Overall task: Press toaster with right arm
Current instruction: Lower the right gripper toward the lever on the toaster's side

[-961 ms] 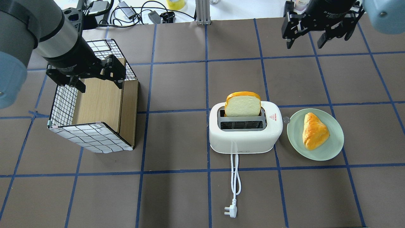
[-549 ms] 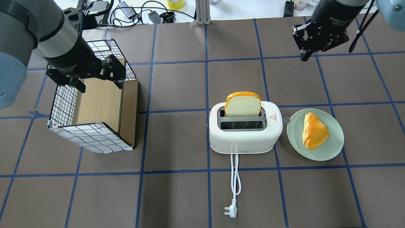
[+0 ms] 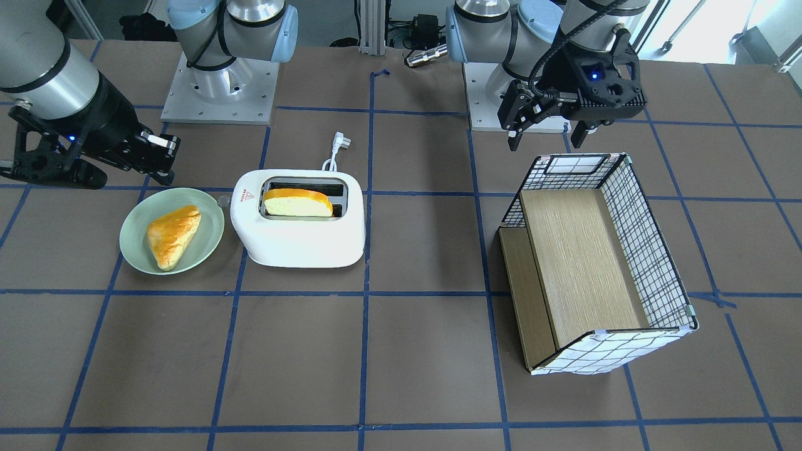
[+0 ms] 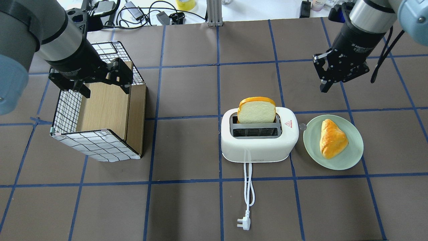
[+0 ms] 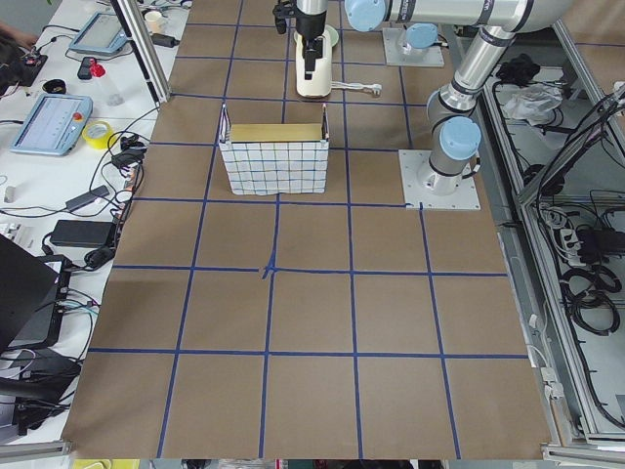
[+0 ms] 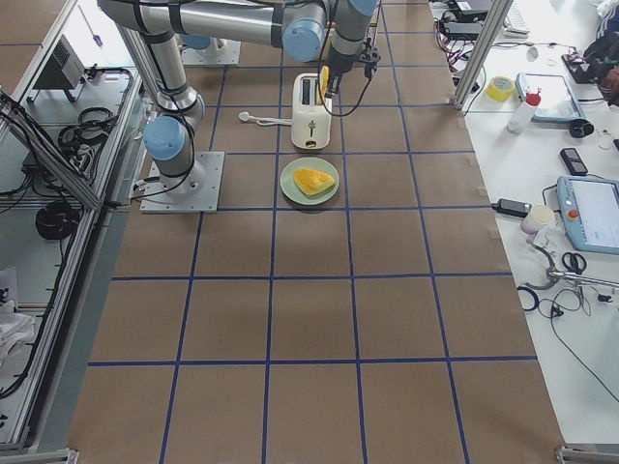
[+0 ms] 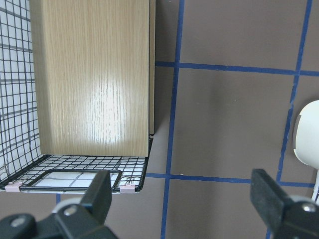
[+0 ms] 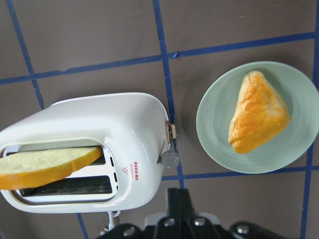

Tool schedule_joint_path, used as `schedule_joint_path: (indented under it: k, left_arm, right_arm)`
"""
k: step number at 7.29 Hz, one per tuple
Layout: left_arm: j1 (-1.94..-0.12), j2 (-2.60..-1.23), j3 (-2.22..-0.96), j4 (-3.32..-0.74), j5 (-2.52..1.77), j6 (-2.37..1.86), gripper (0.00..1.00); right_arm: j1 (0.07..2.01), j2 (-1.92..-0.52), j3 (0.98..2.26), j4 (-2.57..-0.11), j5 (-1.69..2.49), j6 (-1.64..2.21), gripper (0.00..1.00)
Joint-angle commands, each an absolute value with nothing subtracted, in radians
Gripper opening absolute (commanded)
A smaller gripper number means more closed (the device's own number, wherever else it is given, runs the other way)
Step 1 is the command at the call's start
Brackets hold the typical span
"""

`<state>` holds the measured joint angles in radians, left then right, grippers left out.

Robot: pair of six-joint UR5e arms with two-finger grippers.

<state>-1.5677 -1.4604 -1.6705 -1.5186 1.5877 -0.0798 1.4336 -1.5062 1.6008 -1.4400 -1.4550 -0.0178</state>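
Note:
The white two-slot toaster (image 4: 259, 142) stands mid-table with a bread slice (image 4: 256, 111) upright in its far slot. Its small grey lever (image 4: 302, 126) is on the end facing the plate, and it also shows in the right wrist view (image 8: 169, 158). The white cord and plug (image 4: 244, 223) trail toward the near edge. My right gripper (image 4: 325, 87) is shut and empty, and it hovers beyond and to the right of the lever, apart from it. My left gripper (image 4: 105, 88) is open and empty above the checked wire-and-wood box (image 4: 100, 127).
A green plate (image 4: 349, 160) with a triangular pastry (image 4: 331, 139) sits just right of the toaster, close to the lever. The wire-and-wood box stands at the left. Cables and devices (image 4: 133, 13) lie beyond the far table edge.
My right gripper has shut its fingers, turned, and come down toward the near side, closer to the toaster's lever end. The left arm, toaster and plate have not moved.

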Motion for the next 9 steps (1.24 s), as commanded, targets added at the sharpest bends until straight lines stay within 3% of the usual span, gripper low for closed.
schedule_joint_path:
  k: [1,9]
  left_arm:
    - [-1.568,-1.46,-1.671,-1.519,1.588,-0.08,1.0]
    - [-1.568,-1.46,-1.671,-1.519,1.588,-0.08,1.0]
  right_arm:
    - [1.433,-1.509,1.708,-1.486,-1.448,-0.02,0.0]
    - [1.434,-1.48,1.862,-1.638,-1.445,-0.02,0.0]
